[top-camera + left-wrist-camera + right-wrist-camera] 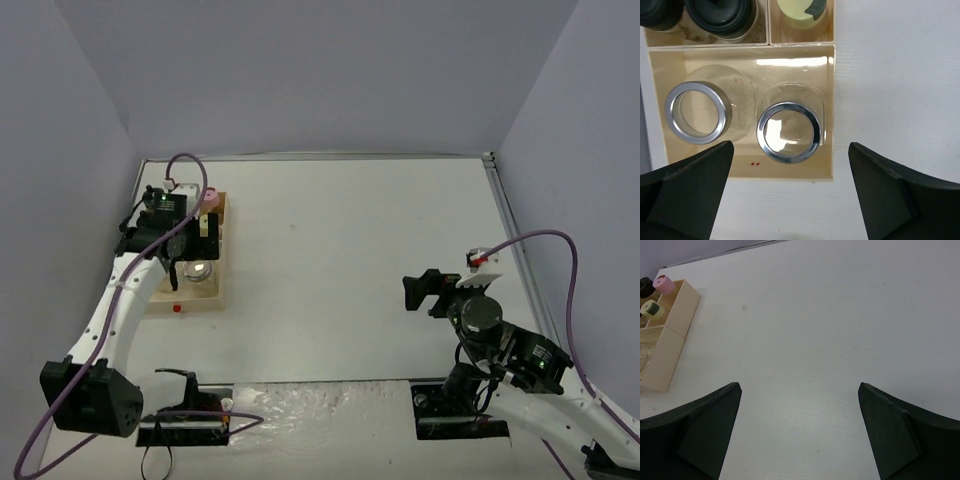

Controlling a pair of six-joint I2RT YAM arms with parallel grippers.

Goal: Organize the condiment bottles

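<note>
In the left wrist view two wide jars with silvery lids, one on the left (697, 112) and one on the right (789, 131), stand side by side in the big compartment of the pale wooden tray (790, 171). Black-capped jars (720, 15) and a yellow-green-capped jar (802, 10) fill the compartments behind. My left gripper (791, 150) hangs open and empty above the right silvery jar; it also shows in the top view (178, 245). The pink-capped jar (208, 200) stands at the tray's far end. My right gripper (425, 290) is open and empty over bare table.
The tray (195, 297) lies at the table's left side, close to the left wall. A small red mark (176, 308) sits by its near edge. In the right wrist view the tray (670, 340) with the pink cap (663, 284) is far to the left.
</note>
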